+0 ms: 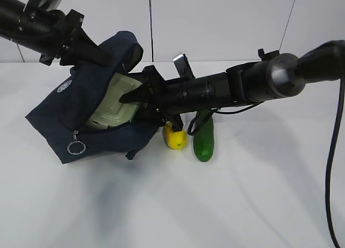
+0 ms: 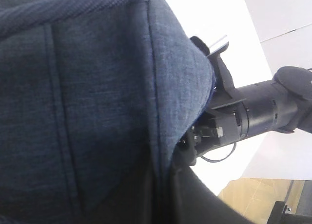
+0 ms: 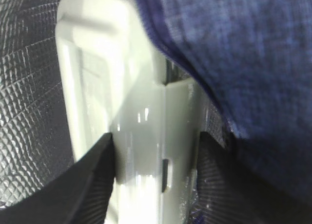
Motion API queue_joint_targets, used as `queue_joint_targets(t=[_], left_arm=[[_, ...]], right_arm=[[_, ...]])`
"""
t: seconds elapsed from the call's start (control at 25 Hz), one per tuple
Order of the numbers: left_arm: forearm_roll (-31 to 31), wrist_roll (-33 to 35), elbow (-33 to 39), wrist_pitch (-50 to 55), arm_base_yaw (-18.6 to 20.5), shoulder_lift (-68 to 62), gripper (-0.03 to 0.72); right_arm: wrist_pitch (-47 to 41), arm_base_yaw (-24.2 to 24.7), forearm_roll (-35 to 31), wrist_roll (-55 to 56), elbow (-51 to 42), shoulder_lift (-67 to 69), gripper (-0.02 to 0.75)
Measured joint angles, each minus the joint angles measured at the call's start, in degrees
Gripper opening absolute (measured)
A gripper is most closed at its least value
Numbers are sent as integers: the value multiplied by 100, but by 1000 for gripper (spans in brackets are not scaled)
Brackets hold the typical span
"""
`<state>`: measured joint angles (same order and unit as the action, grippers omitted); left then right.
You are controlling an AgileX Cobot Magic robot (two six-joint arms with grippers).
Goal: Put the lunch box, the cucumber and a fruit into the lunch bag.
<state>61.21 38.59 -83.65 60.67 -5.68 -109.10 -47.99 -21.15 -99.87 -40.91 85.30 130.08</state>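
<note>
Inside lunch bag (image 1: 64,113), lunch box (image 1: 116,105)

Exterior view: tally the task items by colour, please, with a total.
Navy: 1, bag
Pale green: 1, lunch box
Yellow: 1, fruit
Dark green: 1, cucumber
Total: 4

Left arm enters from ten o'clock, its left gripper (image 1: 102,56) pinched closed; right arm reaches in from three o'clock, right gripper (image 1: 131,97) jaws parted, clamping.
</note>
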Motion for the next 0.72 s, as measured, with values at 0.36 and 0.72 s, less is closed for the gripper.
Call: queue_joint_targets(t=[0.36,0.72], left_arm=[[0,0,0,0,0,0,-3],[0,0,0,0,0,0,-3]], right_arm=[[-12,0,-22,9,0,0,383],[-12,0,-22,9,0,0,384]])
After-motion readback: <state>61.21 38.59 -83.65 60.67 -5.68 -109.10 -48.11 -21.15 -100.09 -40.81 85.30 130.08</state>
